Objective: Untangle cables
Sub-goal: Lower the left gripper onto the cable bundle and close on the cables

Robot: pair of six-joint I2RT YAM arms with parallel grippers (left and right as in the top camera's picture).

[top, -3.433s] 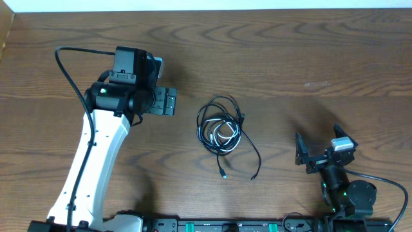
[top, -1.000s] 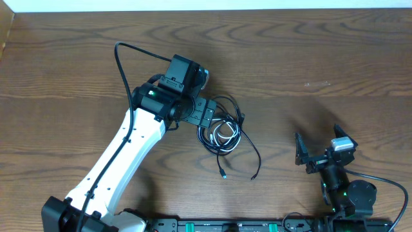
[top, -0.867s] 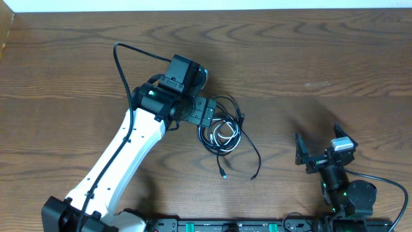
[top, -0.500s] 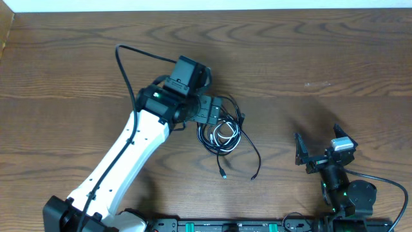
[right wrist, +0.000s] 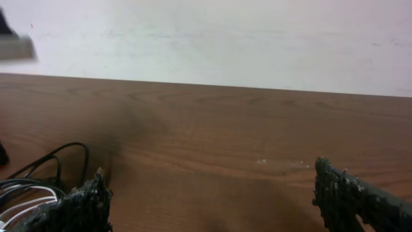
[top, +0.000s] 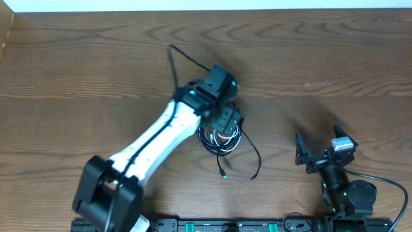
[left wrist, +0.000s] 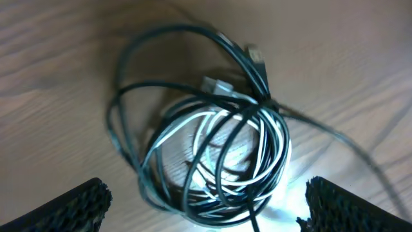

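Swinging right since a second ago, my left gripper (left wrist: 206,209) now hangs over the cable tangle (left wrist: 212,148), jaws spread wide. Black and white loops lie coiled mid-way across the counter (top: 335,58). Near right, my right gripper (top: 320,151) has its jaws open too.

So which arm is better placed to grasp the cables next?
Left. The left fingers hang open directly over the cable bundle; the right fingers sit well off to the side.
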